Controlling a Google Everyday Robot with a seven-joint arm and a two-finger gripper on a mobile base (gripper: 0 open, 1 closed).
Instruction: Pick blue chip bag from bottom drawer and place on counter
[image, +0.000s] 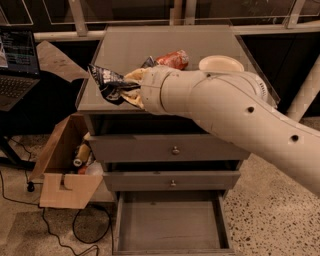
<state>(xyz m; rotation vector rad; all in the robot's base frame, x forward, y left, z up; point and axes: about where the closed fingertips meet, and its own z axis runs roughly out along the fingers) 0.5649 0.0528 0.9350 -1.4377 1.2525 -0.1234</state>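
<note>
My gripper (127, 89) is shut on the blue chip bag (106, 82), a crumpled dark-blue foil bag with white print. It holds the bag just above the front left part of the grey counter (150, 47). The pale arm reaches in from the right and hides part of the counter. The bottom drawer (170, 220) is pulled open below, and its flat grey floor holds nothing. The two shallower drawers above it are shut.
A dented orange soda can (173, 59) lies on the counter behind the gripper, and a pale plate (220, 63) sits at the right. An open cardboard box (67, 165) with bottles stands on the floor at the left. A laptop (17, 62) is at the far left.
</note>
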